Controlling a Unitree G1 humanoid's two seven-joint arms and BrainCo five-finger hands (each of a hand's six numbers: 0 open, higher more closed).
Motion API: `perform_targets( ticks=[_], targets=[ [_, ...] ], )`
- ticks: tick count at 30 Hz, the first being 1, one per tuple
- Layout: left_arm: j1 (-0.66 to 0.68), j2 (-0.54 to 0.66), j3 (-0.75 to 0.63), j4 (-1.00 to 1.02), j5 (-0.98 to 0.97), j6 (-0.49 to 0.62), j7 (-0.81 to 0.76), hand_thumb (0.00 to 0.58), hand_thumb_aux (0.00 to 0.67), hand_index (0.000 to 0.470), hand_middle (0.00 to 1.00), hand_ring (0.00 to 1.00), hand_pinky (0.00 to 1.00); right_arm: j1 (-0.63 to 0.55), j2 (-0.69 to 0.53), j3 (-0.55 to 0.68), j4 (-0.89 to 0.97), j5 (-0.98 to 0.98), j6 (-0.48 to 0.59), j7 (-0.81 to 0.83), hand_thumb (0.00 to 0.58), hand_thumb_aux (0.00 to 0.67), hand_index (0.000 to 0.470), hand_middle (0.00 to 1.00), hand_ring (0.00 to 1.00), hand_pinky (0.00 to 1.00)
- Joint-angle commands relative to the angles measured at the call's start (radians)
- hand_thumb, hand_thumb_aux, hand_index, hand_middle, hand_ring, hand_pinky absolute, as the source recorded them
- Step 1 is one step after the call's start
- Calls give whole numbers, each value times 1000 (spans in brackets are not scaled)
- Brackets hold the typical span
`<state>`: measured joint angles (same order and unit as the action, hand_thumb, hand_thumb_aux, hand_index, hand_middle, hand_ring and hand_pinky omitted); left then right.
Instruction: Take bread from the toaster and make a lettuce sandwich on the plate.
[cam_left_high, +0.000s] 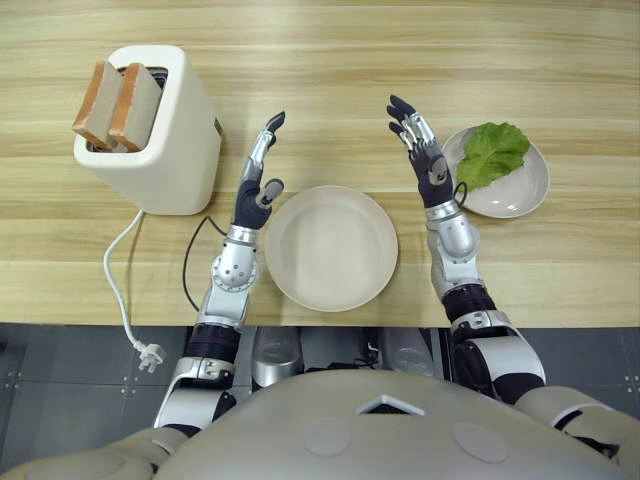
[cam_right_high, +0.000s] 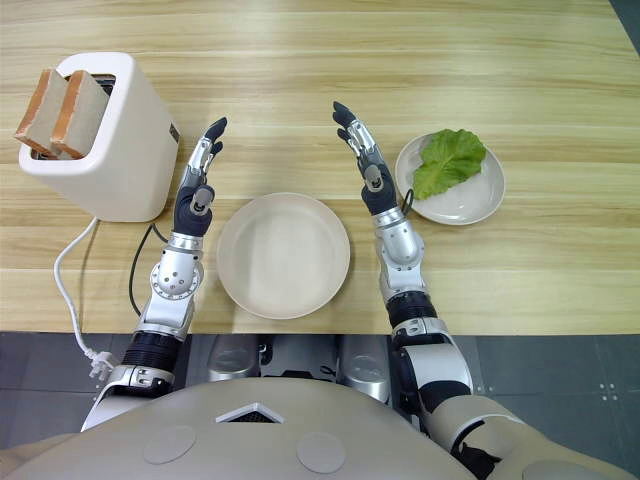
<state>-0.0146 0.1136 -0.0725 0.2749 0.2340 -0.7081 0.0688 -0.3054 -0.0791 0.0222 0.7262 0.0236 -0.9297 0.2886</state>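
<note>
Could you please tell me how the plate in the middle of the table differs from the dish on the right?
The middle plate looks larger than the right dish. The middle plate is empty, while the right dish holds a lettuce leaf. The middle plate sits nearer the robot; the right dish lies farther back, beside the right hand. Both are round, pale and shallow.

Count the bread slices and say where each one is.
2. Both sit in the toaster at the far left, poking out of its top side by side: the left slice and the right slice. The depths of the slots are hidden.
</note>
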Motion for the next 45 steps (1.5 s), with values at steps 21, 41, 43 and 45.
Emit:
perform_targets(
  ticks=[21, 41, 43, 45],
  targets=[
    [-13, 81, 47, -70, 183, -4, 103, 0, 0, 0, 0, 0, 0, -26, 13, -1, 33, 12, -7, 4, 0, 0, 0, 0, 0, 0],
    [-28, 644, 449, -181, 350, 615, -82, 0, 0, 0, 0, 0, 0, -27, 26, -5, 48, 9, -15, -14, 0, 0, 0, 0, 0, 0],
    [-40, 645, 438, -133, 323, 608, -84, 0, 0, 0, 0, 0, 0, -27, 26, -4, 49, 8, -15, -13, 0, 0, 0, 0, 0, 0],
    [-52, 648, 428, -88, 304, 600, -79, 0, 0, 0, 0, 0, 0, -27, 26, -3, 50, 5, -17, -13, 0, 0, 0, 0, 0, 0]
  ],
)
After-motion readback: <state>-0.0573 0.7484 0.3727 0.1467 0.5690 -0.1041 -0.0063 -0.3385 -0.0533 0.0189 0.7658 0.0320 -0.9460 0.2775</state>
